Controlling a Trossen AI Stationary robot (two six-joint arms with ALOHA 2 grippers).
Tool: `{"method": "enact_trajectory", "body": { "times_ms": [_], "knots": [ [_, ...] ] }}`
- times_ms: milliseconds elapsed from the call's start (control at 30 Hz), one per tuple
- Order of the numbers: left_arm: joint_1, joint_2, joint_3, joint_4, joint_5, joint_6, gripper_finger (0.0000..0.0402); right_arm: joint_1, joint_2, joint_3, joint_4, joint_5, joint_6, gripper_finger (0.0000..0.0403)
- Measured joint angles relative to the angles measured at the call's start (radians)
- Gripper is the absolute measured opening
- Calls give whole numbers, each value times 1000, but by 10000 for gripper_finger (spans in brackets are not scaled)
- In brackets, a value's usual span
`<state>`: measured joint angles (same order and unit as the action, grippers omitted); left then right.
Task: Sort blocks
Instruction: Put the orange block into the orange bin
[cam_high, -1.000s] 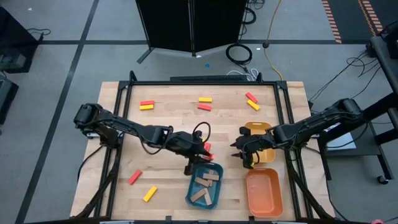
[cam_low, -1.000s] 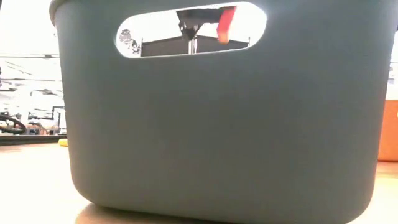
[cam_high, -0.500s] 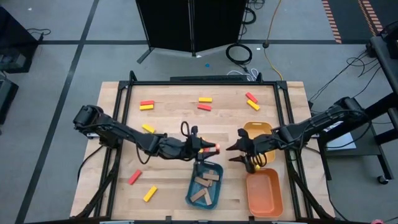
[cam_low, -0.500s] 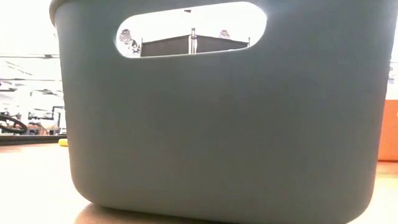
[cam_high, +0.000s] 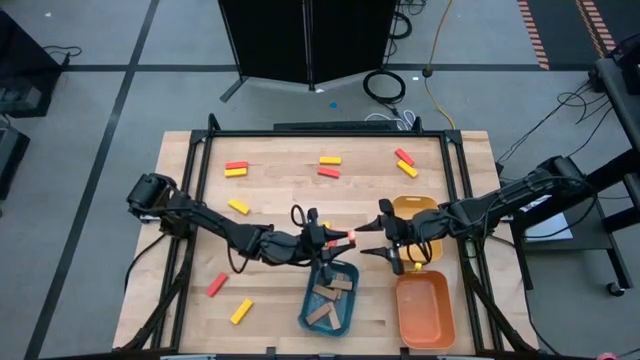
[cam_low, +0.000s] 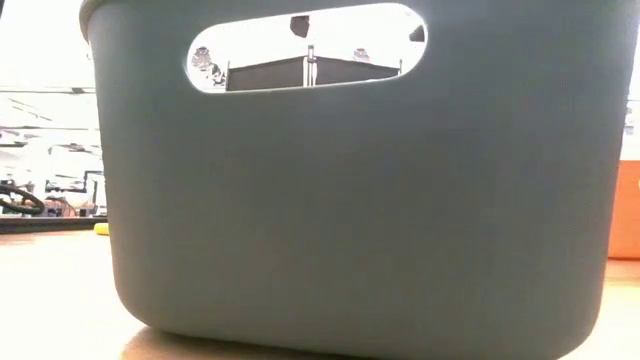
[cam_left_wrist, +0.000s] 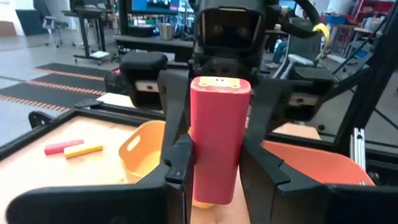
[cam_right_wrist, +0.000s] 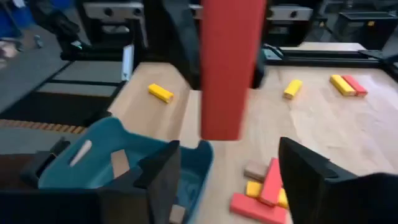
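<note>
Held piece: small red rectangular wooden block (cam_high: 349, 238), pinched at one end in the left gripper (cam_high: 338, 239), above the counter (cam_high: 280, 190) just off the blue rounded tray (cam_high: 331, 311).
Long axis: roughly upright, free end pointing up.
Right jaws: spread wide, still short of the block, not yet pressing it.
Nearer arm: right, facing head-on.
Judgement: handover; closing across the block's narrow faces looks right.
Likely goal: orange rounded tray (cam_high: 424, 309).
</note>
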<state>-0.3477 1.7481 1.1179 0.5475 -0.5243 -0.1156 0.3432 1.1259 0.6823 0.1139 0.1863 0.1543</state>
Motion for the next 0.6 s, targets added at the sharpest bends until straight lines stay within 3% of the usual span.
{"method": "enact_trajectory", "body": {
  "times_ms": [267,600],
  "knots": [
    [15,0,0,38,24,48,86,-29,0,0,56,-4,18,284],
    [52,6,0,76,64,44,86,-56,7,-1,93,-5,13,277]
  ]
}}
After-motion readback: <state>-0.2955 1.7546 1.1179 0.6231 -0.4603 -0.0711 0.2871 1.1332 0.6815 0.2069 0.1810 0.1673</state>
